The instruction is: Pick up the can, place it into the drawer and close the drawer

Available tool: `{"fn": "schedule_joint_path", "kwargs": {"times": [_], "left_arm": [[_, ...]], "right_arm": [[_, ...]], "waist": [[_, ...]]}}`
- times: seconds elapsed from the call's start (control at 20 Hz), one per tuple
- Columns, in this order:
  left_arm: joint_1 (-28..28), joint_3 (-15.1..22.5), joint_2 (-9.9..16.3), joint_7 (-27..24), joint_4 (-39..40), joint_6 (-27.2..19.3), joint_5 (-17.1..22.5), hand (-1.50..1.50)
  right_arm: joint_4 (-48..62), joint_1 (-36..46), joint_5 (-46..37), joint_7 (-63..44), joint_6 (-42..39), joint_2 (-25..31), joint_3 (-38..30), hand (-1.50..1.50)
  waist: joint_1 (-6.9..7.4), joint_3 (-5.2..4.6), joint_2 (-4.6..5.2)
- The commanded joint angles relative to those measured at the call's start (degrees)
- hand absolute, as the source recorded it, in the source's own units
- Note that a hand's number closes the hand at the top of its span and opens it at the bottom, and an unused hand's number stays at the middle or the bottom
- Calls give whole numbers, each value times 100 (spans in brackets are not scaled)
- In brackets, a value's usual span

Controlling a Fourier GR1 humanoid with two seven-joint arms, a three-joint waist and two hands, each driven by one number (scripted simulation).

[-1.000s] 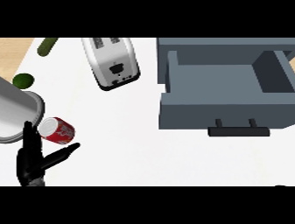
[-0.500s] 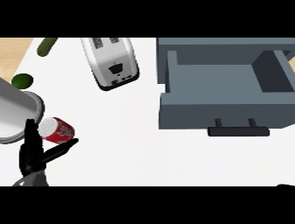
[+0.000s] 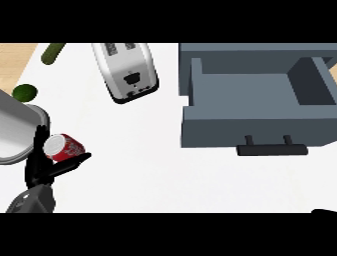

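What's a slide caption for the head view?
Left robot hand closing around the red can beside a grey cylinder; drawer open, toaster behind.

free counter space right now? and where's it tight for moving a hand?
Free: the white counter between the can and the drawer, below the toaster; the drawer's inside too. Tight: the left side, where the left hand, can, grey cylinder and lime crowd together.

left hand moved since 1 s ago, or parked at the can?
Yes, slightly. The left hand has crept up and closed in around the red can, judged against the large grey cylinder beside it. The can itself looks unmoved.
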State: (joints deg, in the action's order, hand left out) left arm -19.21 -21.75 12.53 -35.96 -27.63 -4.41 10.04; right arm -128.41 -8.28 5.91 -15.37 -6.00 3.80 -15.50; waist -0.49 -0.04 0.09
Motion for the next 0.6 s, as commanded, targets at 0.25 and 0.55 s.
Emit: {"fn": "schedule_joint_path", "kwargs": {"times": [0.25, 0.55], "left_arm": [[-579, 36, 45, -632, 899, 597, 30, 150], [-789, 122, 26, -883, 1128, 745, 12, 150]], "right_arm": [[54, 349, 18, -221, 182, 44, -110, -150], [194, 450, 0, -142, 38, 228, -229, -150]], "waist": [[-10, -3, 9], [-14, -3, 10]]}}
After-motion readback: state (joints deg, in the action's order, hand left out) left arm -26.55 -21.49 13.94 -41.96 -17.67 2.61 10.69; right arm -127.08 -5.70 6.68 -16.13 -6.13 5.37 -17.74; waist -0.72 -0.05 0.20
